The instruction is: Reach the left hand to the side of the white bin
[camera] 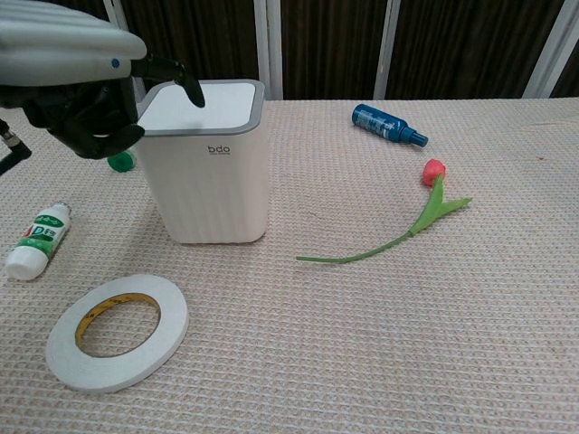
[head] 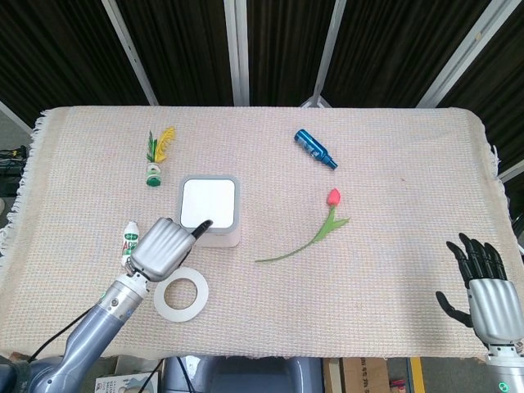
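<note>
The tabletop [head: 393,164] is covered by a pale pink woven cloth with fringed ends.

The white bin [camera: 210,163] stands upright left of the tabletop's centre. It is a squarish tub with rounded corners, faint vertical ribs down its walls, a grey rim around a flat white lid, and small dark lettering reading "bdo" just under the rim on the near face. In the head view the bin [head: 210,211] shows mostly its lid.

The left hand [head: 164,247] sits at the bin's near left corner, raised above the tabletop, silver back up and dark fingers partly curled with nothing in them. In the chest view the left hand [camera: 86,77] is level with the bin's top edge on its left side, and one dark fingertip reaches over the grey rim; whether it touches cannot be told.

The right hand [head: 483,286] is raised above the tabletop at the far right near edge, fingers spread apart and holding nothing.

A roll of white tape [camera: 118,330] lies flat in front of the bin. An artificial tulip [camera: 398,231] lies to the bin's right, red bud away from the robot. A blue bottle [camera: 387,125] lies beyond it. A small white bottle [camera: 36,240] with a green label lies left of the bin. A green and yellow shuttlecock [head: 157,155] lies behind the bin's left.
</note>
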